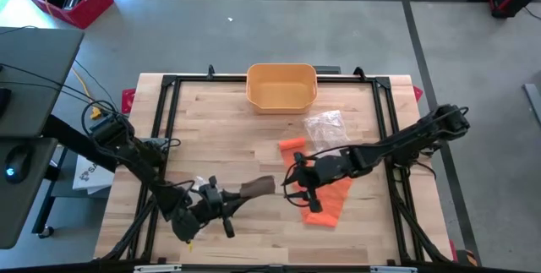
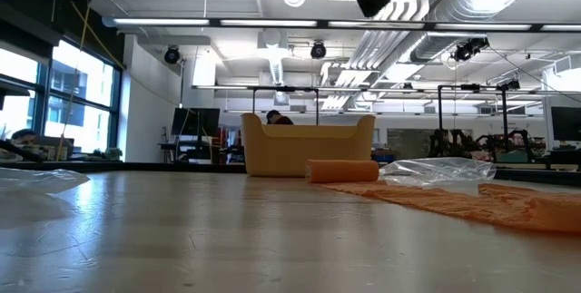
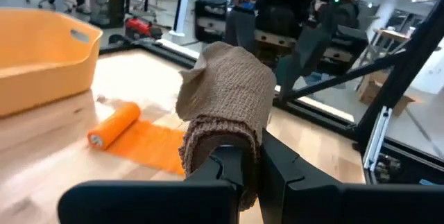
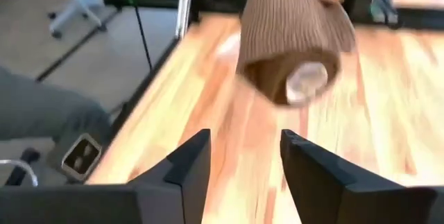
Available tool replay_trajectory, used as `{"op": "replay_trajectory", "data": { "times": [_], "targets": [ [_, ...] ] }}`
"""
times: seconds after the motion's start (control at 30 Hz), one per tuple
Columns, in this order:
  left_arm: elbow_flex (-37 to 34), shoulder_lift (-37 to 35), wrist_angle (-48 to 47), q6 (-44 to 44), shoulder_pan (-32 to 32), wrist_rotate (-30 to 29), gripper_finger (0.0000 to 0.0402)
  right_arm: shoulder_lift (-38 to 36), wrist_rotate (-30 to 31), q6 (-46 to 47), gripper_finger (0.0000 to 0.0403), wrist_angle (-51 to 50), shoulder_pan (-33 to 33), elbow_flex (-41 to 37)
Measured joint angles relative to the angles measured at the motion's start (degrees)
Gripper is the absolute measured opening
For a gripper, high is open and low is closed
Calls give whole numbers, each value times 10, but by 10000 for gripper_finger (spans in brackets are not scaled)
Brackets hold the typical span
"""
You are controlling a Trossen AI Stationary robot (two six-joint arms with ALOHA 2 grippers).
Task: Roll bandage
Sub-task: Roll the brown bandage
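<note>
Above the table's middle, left gripper (image 1: 232,203) clamped on the brown bandage roll (image 1: 256,188), lifted clear of the wood. Right gripper (image 1: 297,180) just beside, jaws apart, empty. Could unravel: loose tail flapping. Looks knitted, soft, hollow-cored. Orange bandage (image 1: 330,201) lies half unrolled nearby.

We are pinching a brown bandage roll (image 3: 225,106) in our left gripper (image 3: 253,165) (jaws closed on it). Beyond, an orange bandage (image 3: 135,137) is lying partly unrolled near an orange bin (image 3: 48,57).
</note>
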Motion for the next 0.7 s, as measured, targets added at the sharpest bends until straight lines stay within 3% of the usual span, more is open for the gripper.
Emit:
{"op": "replay_trajectory", "data": {
  "times": [0.13,0.23,0.4,0.6,0.7],
  "targets": [
    [0,0,-75,-68,-9,10,10,-34,40,24,165,-87,0,0],
    [0,0,-138,-94,-11,54,10,-42,37,31,165,-94,-1,0],
    [0,0,-214,-78,-10,114,14,10,-52,30,165,15,0,0],
    [0,13,-247,-64,2,166,21,124,-34,37,165,184,-5,1],
    [0,38,-230,-65,8,187,17,173,-39,58,165,208,-13,21]
  ]
}}
